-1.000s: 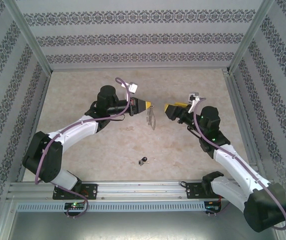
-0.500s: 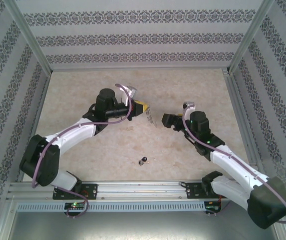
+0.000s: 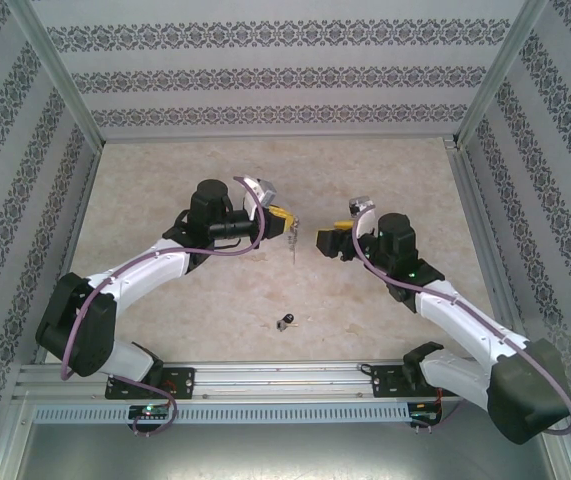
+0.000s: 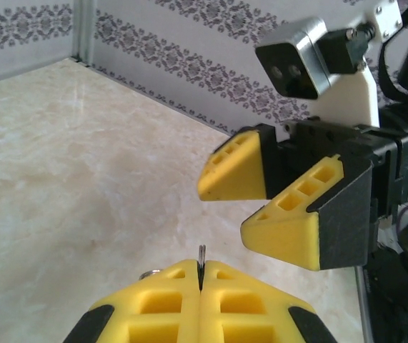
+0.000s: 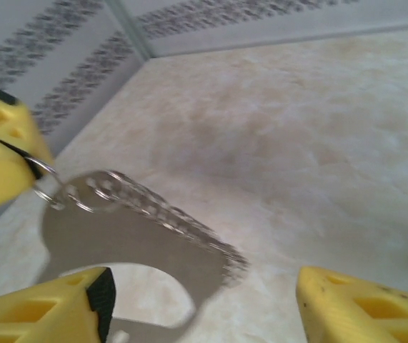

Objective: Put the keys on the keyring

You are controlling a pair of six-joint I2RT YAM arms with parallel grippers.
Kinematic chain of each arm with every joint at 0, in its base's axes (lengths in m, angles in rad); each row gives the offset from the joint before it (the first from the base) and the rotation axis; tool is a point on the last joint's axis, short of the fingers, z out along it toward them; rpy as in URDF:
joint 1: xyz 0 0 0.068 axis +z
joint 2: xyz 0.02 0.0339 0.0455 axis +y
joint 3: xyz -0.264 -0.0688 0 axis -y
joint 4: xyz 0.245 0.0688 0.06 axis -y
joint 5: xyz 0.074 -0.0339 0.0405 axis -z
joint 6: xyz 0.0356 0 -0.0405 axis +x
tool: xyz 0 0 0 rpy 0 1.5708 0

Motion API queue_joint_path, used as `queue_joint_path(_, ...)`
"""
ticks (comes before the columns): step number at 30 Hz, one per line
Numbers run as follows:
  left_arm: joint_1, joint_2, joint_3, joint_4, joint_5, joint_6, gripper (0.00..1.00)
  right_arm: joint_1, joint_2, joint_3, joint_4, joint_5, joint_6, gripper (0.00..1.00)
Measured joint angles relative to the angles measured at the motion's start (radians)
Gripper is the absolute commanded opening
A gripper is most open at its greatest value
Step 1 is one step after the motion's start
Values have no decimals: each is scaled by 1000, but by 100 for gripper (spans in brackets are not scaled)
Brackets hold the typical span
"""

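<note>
Nearest us the key [image 3: 285, 321] lies alone on the table [image 3: 195, 320], well apart from both grippers, so we judge nothing is threaded yet; mid-table the left gripper [image 3: 289, 221] is pressed together on the keyring [image 3: 293, 243], which hangs edge-on below its tips; the right gripper [image 3: 321, 241] stands spread just beside the loop, holding nothing; closing the right gripper on the keyring looks like the next job; beyond, bare tabletop runs to the far wall [image 3: 285, 120], with ample room on either side.
</note>
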Motion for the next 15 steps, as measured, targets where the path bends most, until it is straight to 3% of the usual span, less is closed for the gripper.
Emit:
queue_joint_path(10,0,24,36,-37,87,0,0,-21,40,52,59,-228,-16,43)
queue_joint_path(15,0,34,44,-47,116,-4,0,-21,67,66,83,-280,-2,39)
